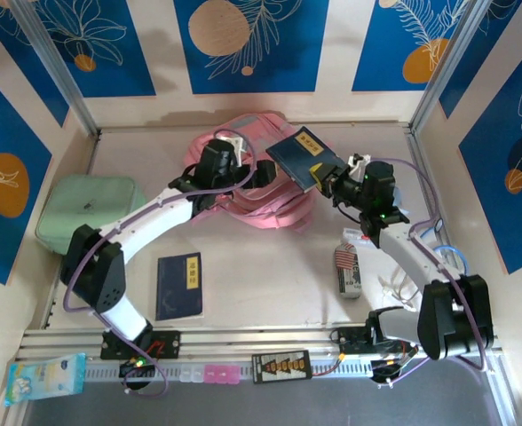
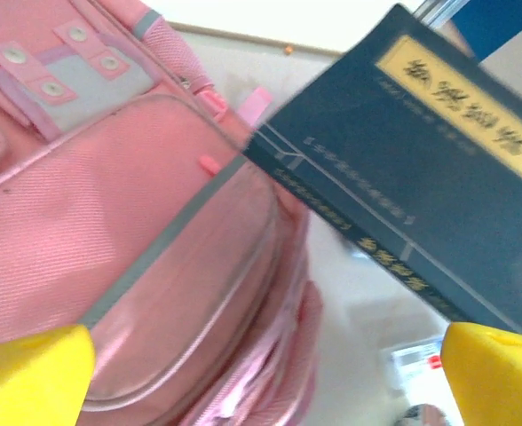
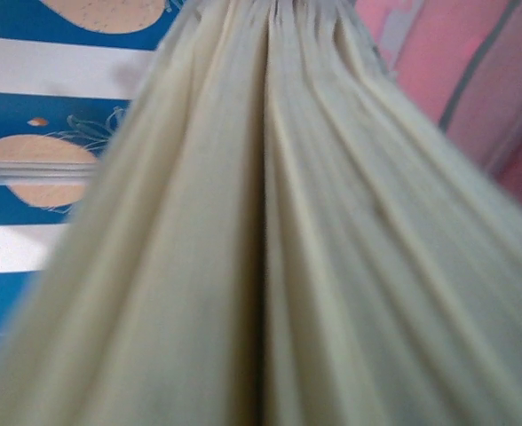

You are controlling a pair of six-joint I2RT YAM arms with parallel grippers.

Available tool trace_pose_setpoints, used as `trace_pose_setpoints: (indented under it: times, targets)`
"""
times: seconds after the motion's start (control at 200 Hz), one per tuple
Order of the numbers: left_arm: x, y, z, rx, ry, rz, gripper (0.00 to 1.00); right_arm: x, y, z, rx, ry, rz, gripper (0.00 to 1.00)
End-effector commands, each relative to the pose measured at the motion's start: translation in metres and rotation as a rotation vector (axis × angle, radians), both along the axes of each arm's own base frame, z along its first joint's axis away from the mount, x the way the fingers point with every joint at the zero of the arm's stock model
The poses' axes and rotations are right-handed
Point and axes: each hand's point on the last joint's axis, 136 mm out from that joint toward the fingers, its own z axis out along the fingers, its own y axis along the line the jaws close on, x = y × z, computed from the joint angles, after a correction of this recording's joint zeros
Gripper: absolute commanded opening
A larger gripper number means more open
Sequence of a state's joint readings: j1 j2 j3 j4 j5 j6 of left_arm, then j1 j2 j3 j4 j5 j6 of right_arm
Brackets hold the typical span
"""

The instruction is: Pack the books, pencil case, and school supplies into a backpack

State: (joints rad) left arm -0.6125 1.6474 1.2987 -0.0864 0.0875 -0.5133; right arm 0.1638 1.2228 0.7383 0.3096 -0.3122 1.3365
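right claw (image 1: 336,184) is gripping a dark blue book (image 1: 302,158) over the edge of the pink backpack (image 1: 274,211); left claw (image 2: 261,377) is hovering wide open.

Left arm stretched forward and inward, left gripper (image 1: 228,146) pointing more forward than down, jaws wide apart, yellow fingertips (image 2: 30,373) at the frame corners. Right arm bent inward, right gripper (image 1: 334,184) jaws clamped on book (image 1: 301,158).
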Motion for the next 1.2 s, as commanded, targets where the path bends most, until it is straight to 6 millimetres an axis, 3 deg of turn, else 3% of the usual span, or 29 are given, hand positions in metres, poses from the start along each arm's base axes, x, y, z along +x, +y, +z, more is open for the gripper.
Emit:
trace_pose_setpoints:
  times: [0.0,0.185,0.305,0.545,0.79,1.01,1.195]
  targets:
    - [-0.004,0.008,-0.035,0.311,-0.041,-0.165,1.00,-0.004,-0.017,-0.005,-0.113,0.012,-0.032,0.00]
    - [-0.002,0.013,-0.069,0.605,-0.045,-0.365,1.00,-0.012,-0.030,-0.014,-0.125,0.053,-0.044,0.00]
    - [0.003,0.010,-0.085,0.683,-0.033,-0.442,0.99,-0.014,-0.036,-0.021,-0.161,0.075,-0.043,0.00]
    - [0.026,-0.022,-0.096,0.621,0.003,-0.491,0.81,-0.020,-0.044,-0.028,-0.187,0.086,-0.065,0.00]
    - [0.041,-0.047,-0.107,0.559,0.030,-0.520,0.75,-0.027,-0.060,-0.028,-0.197,0.097,-0.105,0.00]
    - [0.051,-0.052,-0.124,0.578,0.055,-0.518,0.69,-0.037,-0.080,-0.028,-0.221,0.104,-0.177,0.00]
    - [0.056,-0.048,-0.139,0.650,0.071,-0.523,0.67,-0.042,-0.085,-0.033,-0.203,0.125,-0.180,0.00]
